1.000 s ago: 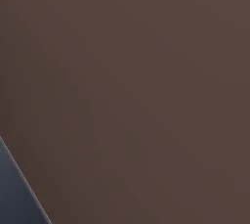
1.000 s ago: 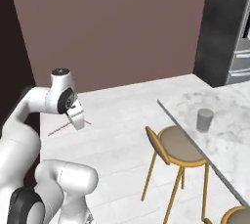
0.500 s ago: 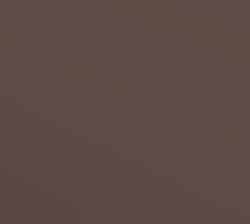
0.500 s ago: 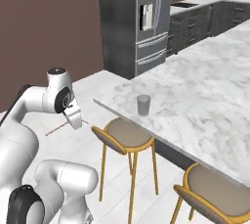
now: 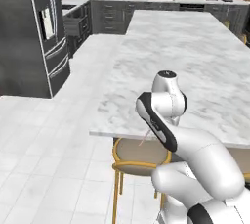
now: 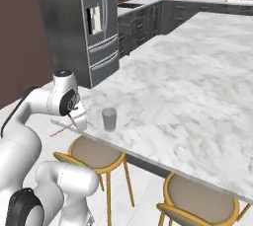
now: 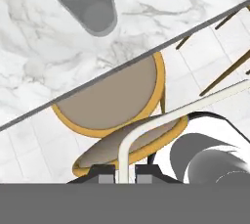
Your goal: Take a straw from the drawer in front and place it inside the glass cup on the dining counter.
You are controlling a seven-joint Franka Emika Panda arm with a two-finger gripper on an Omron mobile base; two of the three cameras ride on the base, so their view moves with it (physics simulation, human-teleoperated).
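My gripper [image 6: 75, 117] is shut on the straw [image 6: 63, 129], a thin pink stick that slants down to the left of the hand, off the counter's near corner. In the left base view the straw [image 5: 144, 139] pokes out below my forearm. The hand view shows it as a pale rod [image 7: 128, 142] rising between my fingertips [image 7: 102, 173]. The glass cup [image 6: 109, 119] stands upright on the dining counter [image 6: 188, 87] near its corner, a short way right of the gripper, and it shows at the top of the hand view [image 7: 88, 0]. I cannot pick out the drawer among the far cabinets.
Yellow-legged stools [image 6: 96, 153] [image 6: 200, 203] stand tucked under the counter's near edge, one right below the hand [image 7: 112, 96]. A dark steel fridge [image 6: 81, 22] rises at the left, with dark cabinets [image 5: 110, 15] behind. White tiled floor [image 5: 44, 145] lies open to the left.
The whole picture has swung: the base has turned from the brown wall toward the dining counter, and the cup is now much nearer. The gripper stays shut on the straw.
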